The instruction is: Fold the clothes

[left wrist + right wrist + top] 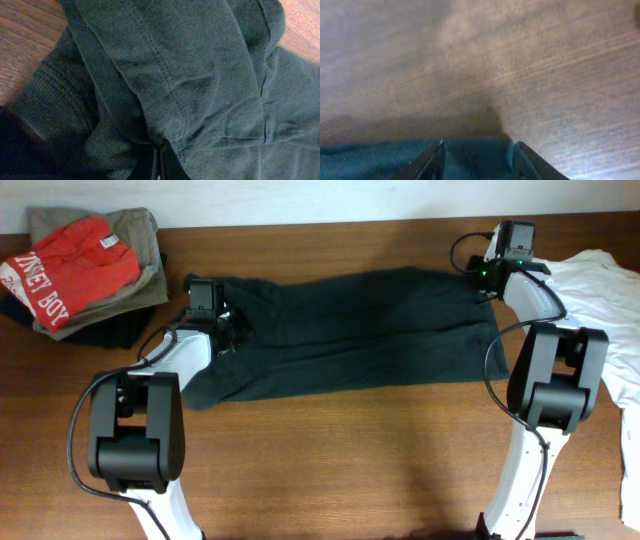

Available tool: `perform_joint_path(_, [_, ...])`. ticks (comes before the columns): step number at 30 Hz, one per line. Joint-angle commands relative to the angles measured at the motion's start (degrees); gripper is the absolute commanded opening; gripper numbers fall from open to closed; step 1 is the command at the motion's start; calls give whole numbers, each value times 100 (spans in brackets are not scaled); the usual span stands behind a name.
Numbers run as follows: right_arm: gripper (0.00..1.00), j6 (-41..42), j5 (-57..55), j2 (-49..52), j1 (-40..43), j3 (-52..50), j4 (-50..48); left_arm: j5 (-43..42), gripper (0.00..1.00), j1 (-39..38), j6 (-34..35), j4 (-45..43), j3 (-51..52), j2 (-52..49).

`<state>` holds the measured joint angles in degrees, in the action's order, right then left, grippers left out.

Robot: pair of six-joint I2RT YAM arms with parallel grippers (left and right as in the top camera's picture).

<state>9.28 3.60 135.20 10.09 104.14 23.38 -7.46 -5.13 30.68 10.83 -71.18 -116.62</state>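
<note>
With our left gripper pinched shut on the T-shirt, we should seat its edge deep between the parted jaws of our right gripper before clamping.

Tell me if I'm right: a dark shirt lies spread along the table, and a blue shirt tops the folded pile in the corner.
The top shirt on the folded pile is red, not blue, as the overhead view shows. The dark shirt does lie along the table.

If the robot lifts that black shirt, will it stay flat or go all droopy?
Probably droopy: the black shirt wrinkles and bunches where the left gripper pinches it. Likely light too: the cloth lies thin and flat.
</note>
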Motion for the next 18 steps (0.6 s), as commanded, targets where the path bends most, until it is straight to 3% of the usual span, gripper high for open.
perform_joint_path(1, [49, 42, -262, 98, 17, 107, 70, 2, 1, -11, -28, -28, -103, -66])
perform_joint_path(10, [27, 46, -258, 116, 7, 107, 90, 2, 1, -11, -28, -33, -103, -66])
perform_joint_path(14, [6, 46, -264, 116, 7, 107, 87, 2, 1, -11, -28, -35, -103, -66])
perform_joint_path(18, [4, 46, -282, -42, 57, 275, 295, -2, 1, -11, -26, -59, -103, -66])
